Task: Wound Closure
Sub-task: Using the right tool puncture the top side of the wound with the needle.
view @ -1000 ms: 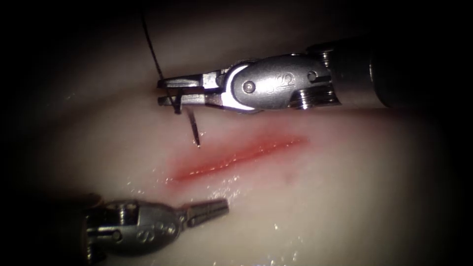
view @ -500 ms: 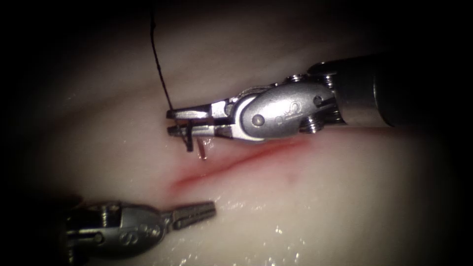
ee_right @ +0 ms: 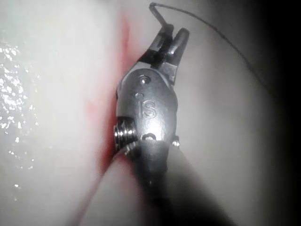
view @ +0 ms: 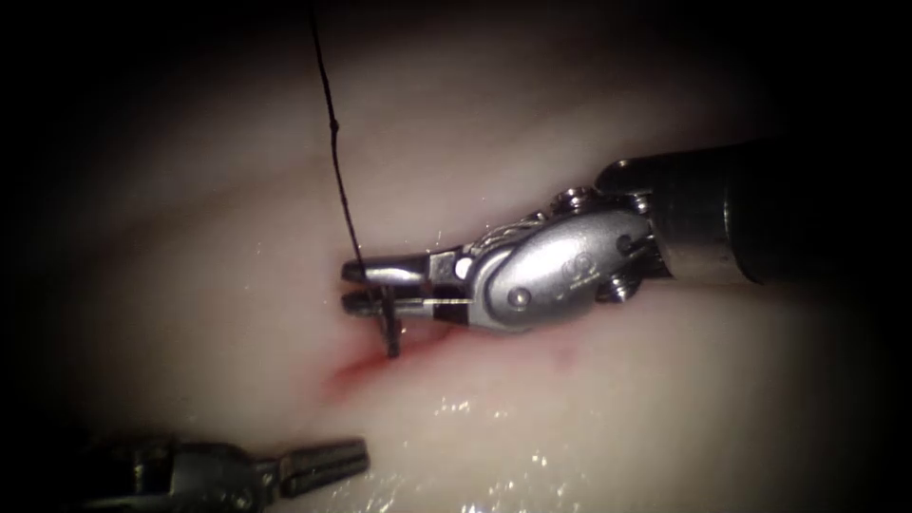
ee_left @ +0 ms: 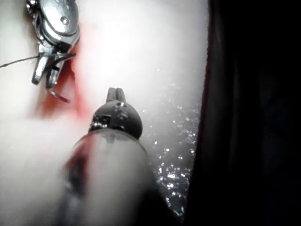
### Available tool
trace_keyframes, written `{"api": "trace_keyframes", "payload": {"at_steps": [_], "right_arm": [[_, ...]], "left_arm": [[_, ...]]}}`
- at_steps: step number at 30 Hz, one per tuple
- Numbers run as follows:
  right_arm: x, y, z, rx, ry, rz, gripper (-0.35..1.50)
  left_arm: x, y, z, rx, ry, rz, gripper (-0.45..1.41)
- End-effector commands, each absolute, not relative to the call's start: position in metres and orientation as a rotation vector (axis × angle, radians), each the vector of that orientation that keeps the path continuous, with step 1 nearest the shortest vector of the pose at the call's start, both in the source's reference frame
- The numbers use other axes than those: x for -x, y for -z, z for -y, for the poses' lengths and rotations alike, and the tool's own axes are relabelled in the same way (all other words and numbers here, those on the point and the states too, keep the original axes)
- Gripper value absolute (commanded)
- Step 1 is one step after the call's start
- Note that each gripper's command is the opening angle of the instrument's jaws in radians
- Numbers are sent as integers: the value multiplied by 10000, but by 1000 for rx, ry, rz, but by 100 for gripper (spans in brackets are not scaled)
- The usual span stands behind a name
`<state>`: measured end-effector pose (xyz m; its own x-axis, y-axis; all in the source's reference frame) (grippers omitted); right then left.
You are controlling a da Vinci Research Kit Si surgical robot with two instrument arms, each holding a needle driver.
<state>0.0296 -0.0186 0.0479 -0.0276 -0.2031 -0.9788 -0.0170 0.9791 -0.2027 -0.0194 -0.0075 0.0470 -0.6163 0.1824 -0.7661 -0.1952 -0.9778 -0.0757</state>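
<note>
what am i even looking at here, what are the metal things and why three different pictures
This is a surgical practice robot with two thin arms, each ending in a tiny pair of jaws. One picture looks down from a scope above; the other two come from small cameras riding on each arm.

The pale surface is pork belly, the tissue, with a red cut in it to be stitched.

The right arm's tool, coming in from the right, has its jaws shut on a curved needle, held near its tail end, where the dark thread leaves it. The needle's tip points down at the cut; whether it has entered the tissue I cannot tell.

The left arm's tool sits below the cut, jaws shut, holding nothing.
</note>
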Motion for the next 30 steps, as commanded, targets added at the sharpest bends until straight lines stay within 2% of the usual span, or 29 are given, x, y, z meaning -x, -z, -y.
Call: {"api": "trace_keyframes", "payload": {"at_steps": [1, 16, 30], "right_arm": [[-306, -490, 194, 175, 156, -1589, -35], [-292, -517, 218, 115, 127, -1534, -35], [-318, -470, 148, 47, -67, -1531, -35]], "left_arm": [[198, -475, 75, 1251, -2649, -20, -25], [196, -478, 68, 1235, -2650, -27, -28], [244, -535, 67, 1215, -2620, -70, -30]]}}
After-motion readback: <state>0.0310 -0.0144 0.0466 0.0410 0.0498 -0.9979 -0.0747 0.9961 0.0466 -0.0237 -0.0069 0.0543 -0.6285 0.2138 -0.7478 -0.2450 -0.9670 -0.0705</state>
